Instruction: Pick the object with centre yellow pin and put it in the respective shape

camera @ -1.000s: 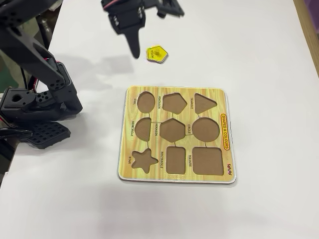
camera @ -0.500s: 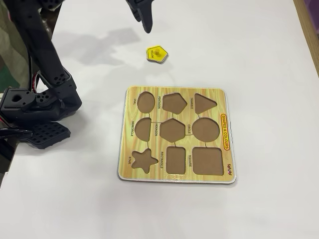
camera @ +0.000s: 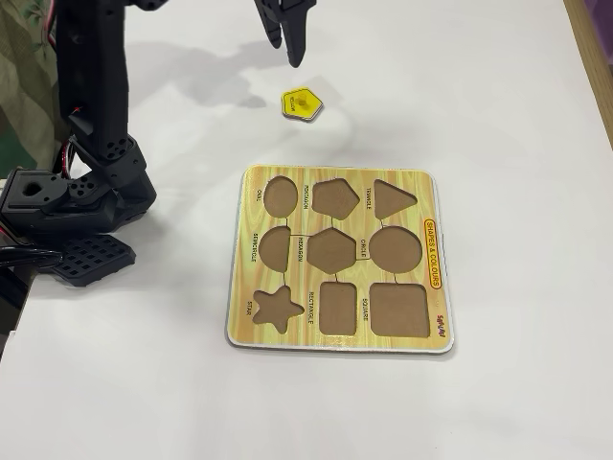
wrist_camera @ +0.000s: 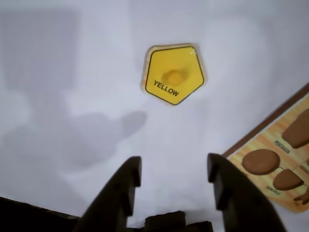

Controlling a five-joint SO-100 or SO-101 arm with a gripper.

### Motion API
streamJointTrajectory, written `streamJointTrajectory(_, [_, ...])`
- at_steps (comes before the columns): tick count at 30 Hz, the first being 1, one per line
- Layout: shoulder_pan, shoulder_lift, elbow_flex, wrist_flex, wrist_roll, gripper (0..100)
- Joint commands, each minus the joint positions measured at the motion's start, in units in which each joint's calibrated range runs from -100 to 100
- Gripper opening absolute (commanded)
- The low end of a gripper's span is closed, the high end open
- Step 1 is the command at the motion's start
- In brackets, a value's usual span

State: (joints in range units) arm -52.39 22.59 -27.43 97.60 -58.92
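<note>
the gripper hangs above the white bench, jaws spread apart with nothing between them; in the wrist view both dark fingers rise from the bottom edge with bare bench surface in the gap. in the fixed view the gripper shows at the top edge, its tips pointing down, apparently clear of the surface, though height is hard to judge from this angle.

yellow pentagon piece lies flat on the bench toward the far edge, ahead of the open fingers and untouched, knob at its centre, lettering "yellow" readable. in the fixed view the piece sits just below and right of the fingertips, apart from the shape board.

the board lies near the bench's middle, all recesses empty. pentagon recess is in the board's far row, between the oval and triangle recesses. arm base stands at the left edge of the bench.
</note>
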Motion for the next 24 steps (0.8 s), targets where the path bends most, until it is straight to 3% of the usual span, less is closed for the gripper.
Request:
streamJointTrajectory(1, [-0.25,2.34,-6.38,0.32,-0.23,16])
streamJointTrajectory(7, [0.14,8.70,-11.06,0.15,-0.23,16])
streamJointTrajectory(15, [0.53,13.22,-10.43,-8.40,0.34,16])
streamJointTrajectory(24, [0.92,17.07,-10.43,-8.40,0.24,16])
